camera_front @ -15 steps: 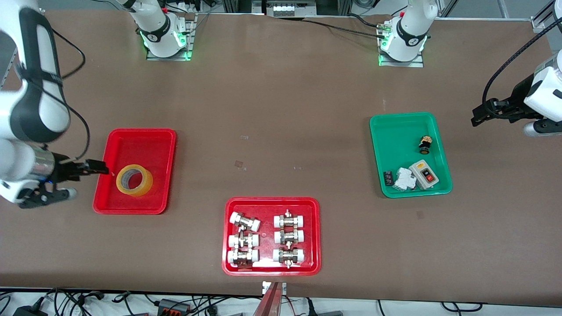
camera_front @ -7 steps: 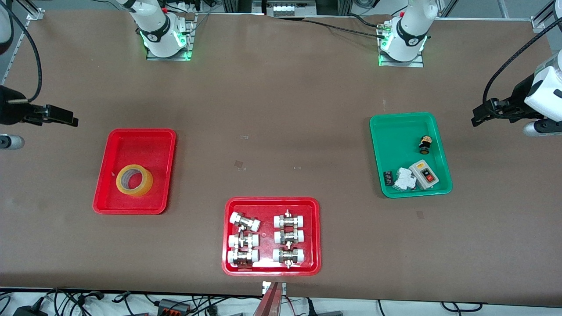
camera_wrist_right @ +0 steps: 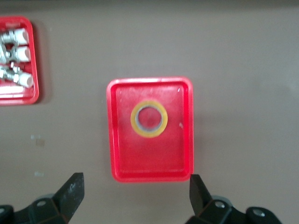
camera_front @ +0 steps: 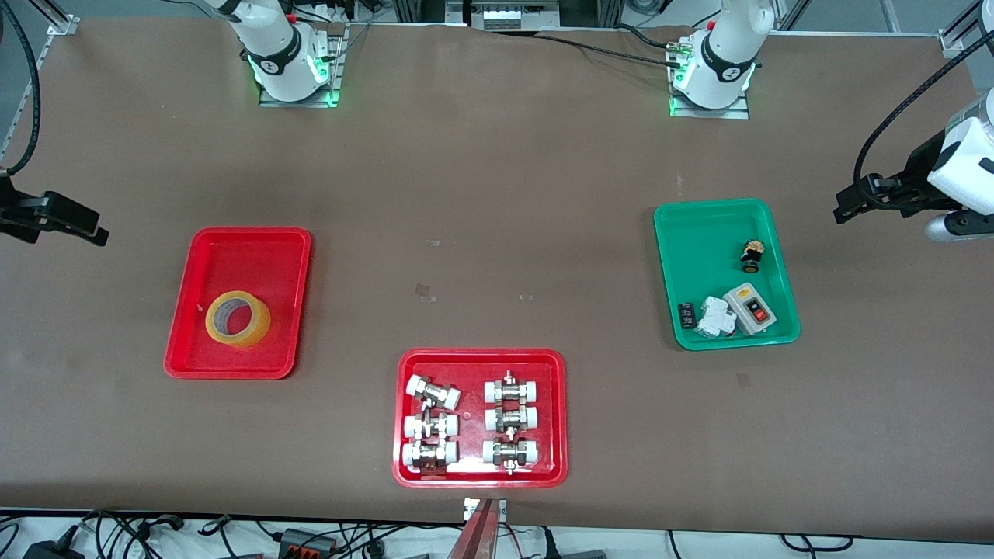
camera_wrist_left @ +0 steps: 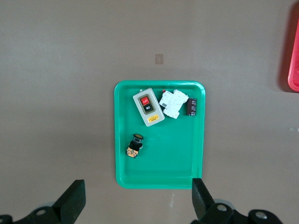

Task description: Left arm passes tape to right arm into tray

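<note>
The tape (camera_front: pixel 238 319), a yellow ring with a pale core, lies flat in the plain red tray (camera_front: pixel 248 233). Nothing touches it. My right gripper (camera_front: pixel 93 229) hangs open and empty over the table at the right arm's end, clear of the tray. Its wrist view looks straight down on the tape (camera_wrist_right: pixel 149 118) and the tray (camera_wrist_right: pixel 149 176), with the right gripper (camera_wrist_right: pixel 136 183) spread wide beside the tray's rim. My left gripper (camera_front: pixel 842 208) waits open and empty over the table at the left arm's end, and the left gripper (camera_wrist_left: pixel 138 186) shows nothing between its fingers.
A green tray (camera_front: pixel 699 211) with a switch box and small parts sits beside the left gripper; the left wrist view shows this green tray (camera_wrist_left: pixel 159 84). A red tray of white-capped metal fittings (camera_front: pixel 481 355) lies nearest the front camera, mid-table. Its edge (camera_wrist_right: pixel 35 60) shows in the right wrist view.
The right gripper has pulled up and away from the red tray's edge toward the right arm's end of the table. The tape stays in the tray. The left arm has not moved.
</note>
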Controlling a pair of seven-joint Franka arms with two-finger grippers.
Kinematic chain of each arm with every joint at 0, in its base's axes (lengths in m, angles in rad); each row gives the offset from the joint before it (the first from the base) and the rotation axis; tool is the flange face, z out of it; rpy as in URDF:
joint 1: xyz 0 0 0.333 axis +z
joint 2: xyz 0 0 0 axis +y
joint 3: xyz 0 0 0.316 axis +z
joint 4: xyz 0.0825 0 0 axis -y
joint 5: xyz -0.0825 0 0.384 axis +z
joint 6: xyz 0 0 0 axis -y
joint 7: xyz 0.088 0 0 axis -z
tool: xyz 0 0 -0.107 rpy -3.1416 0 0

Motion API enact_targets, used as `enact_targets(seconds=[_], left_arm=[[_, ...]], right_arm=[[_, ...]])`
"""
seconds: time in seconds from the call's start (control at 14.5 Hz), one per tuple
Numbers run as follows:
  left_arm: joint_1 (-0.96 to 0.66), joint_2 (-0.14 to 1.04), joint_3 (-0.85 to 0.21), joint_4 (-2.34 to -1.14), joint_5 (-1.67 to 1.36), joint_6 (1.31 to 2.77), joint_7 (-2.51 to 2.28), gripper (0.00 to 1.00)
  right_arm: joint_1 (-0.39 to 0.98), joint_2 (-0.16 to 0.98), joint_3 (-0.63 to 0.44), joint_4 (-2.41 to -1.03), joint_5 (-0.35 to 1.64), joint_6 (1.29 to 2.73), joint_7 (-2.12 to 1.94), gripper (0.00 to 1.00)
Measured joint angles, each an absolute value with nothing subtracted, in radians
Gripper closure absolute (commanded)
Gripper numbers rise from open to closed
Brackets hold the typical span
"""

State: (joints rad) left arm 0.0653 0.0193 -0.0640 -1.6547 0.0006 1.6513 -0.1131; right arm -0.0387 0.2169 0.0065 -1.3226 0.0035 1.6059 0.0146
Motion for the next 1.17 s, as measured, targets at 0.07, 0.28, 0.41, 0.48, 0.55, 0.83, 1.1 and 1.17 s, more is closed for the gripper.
enact_targets(seconds=[0.07, 0.28, 0.41, 0.48, 0.55, 0.83, 1.1, 1.17], left_arm=[[0.065, 0.019, -0.064, -1.655, 0.001, 1.651, -0.113, 0.00], [0.065, 0.019, -0.064, -1.655, 0.001, 1.651, -0.113, 0.00], [0.065, 0.019, -0.064, -1.654, 0.001, 1.651, -0.113, 0.00], [0.065, 0.019, -0.064, -1.654, 0.001, 1.651, -0.113, 0.00], [0.065, 0.019, -0.064, -1.654, 0.001, 1.651, -0.113, 0.00], [0.065, 0.019, -0.064, -1.654, 0.001, 1.651, -0.113, 0.00], [0.065, 0.019, -0.064, -1.654, 0.001, 1.651, -0.113, 0.00], [0.065, 0.019, -0.064, -1.654, 0.001, 1.651, -0.113, 0.00]], right_arm=[[-0.030, 0.217, -0.007, -1.323, 0.003, 1.622, 0.015, 0.00], [-0.028, 0.216, -0.022, -1.323, -0.001, 1.634, 0.015, 0.00], [-0.027, 0.200, -0.025, -1.345, -0.003, 1.638, 0.015, 0.00], [-0.027, 0.178, -0.025, -1.380, -0.004, 1.651, 0.014, 0.00], [-0.027, 0.146, -0.025, -1.431, -0.005, 1.675, 0.009, 0.00], [-0.024, 0.009, -0.025, -1.657, -0.006, 1.766, -0.021, 0.00], [-0.024, -0.056, -0.025, -1.720, -0.007, 1.759, -0.025, 0.00], [-0.023, -0.062, -0.024, -1.722, -0.007, 1.753, -0.026, 0.00]])
